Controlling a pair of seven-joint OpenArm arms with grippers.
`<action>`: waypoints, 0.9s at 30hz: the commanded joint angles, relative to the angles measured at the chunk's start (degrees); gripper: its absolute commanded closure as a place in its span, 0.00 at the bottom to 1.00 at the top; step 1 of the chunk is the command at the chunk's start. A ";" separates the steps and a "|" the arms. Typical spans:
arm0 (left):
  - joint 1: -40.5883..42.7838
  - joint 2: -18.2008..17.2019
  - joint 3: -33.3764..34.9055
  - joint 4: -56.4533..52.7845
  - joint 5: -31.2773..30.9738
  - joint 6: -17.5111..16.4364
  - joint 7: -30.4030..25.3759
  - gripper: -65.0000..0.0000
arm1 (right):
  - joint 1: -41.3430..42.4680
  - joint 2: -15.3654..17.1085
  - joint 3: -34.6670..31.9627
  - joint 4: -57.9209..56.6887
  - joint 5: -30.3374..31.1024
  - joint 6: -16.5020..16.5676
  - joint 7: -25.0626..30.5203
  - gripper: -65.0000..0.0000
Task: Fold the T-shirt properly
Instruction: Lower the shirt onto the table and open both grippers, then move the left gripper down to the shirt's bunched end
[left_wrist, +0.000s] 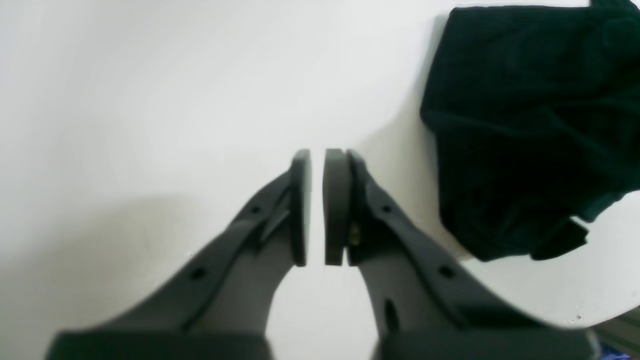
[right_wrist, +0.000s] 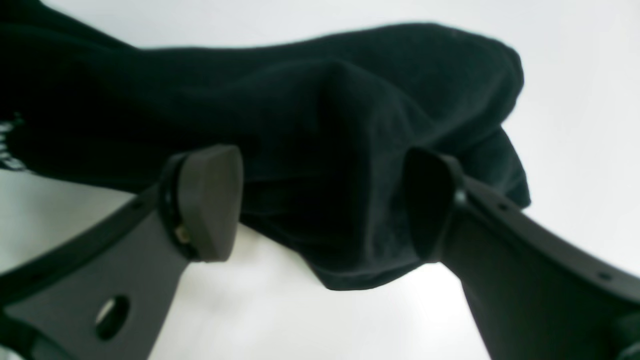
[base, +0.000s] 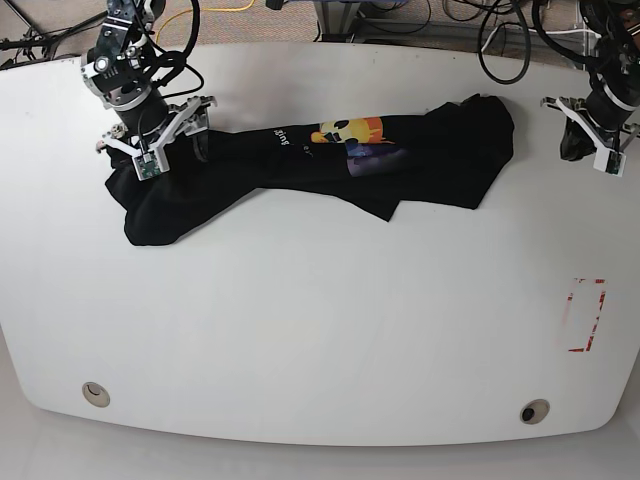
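The right gripper (right_wrist: 322, 200) stands wide apart over one bunched end of the T-shirt (base: 310, 160), cloth between its pads but not pinched. The left gripper (left_wrist: 316, 207) is nearly closed on nothing, above bare white table (base: 320, 320) just beside the shirt's other end. The shirt lies crumpled along the table's far side, its long axis running from one arm to the other, print facing up.

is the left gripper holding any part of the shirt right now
No, the left gripper is shut over bare table, with the T-shirt lying off to its side.
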 joint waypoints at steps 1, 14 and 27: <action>-0.96 -0.82 -0.73 1.17 -1.54 0.47 -1.23 0.99 | -0.09 0.22 0.54 1.93 0.81 0.41 1.66 0.29; -10.69 -1.00 -0.56 2.83 -1.11 -0.10 1.98 0.60 | 2.33 0.65 -0.48 1.86 0.72 0.55 1.52 0.28; -15.51 -1.22 2.20 1.96 1.48 -0.10 4.72 0.43 | 5.91 1.14 -0.34 1.01 0.64 0.54 1.90 0.26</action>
